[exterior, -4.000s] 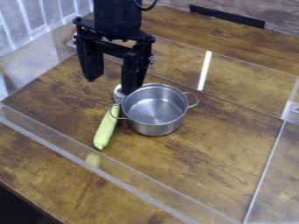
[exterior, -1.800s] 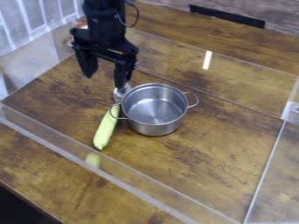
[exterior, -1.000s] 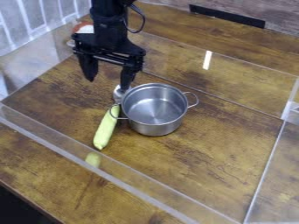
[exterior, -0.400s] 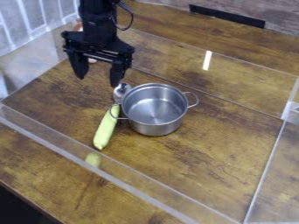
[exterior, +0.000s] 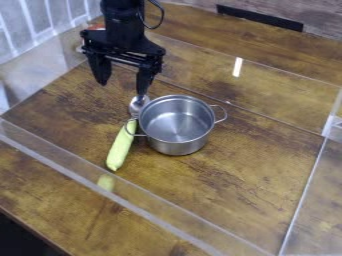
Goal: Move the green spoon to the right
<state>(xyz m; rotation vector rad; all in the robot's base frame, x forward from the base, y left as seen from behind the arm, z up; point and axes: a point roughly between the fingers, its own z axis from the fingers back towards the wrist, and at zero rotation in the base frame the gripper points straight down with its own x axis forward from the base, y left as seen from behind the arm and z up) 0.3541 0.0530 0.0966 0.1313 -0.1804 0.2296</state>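
The green spoon lies flat on the tabletop, just left of the steel pot. Its thick yellow-green handle points toward the near left, and its bowl end reaches past the pot's left handle to the back left rim, where it seems to touch or nearly touch it; I cannot tell which. This position makes the grasp a little difficult, because the pot wall stands close beside the upper part of the spoon, so the free lower part of the handle looks like the better place to take it.

The end effector hangs above the tabletop, behind and to the left of the pot, with its two fingers spread wide and pointing mostly downward. It holds nothing. It is well apart from the spoon, so the approach is not yet finished. The spoon's silvery bowl lies by the pot's back left rim, below the fingers.

Compared with the frame shortly before, the end effector sits somewhat more to the right, after it went to the left in the frames before that. So the arm seems to search for its line above the spoon. The spoon and the pot have not moved in any frame.
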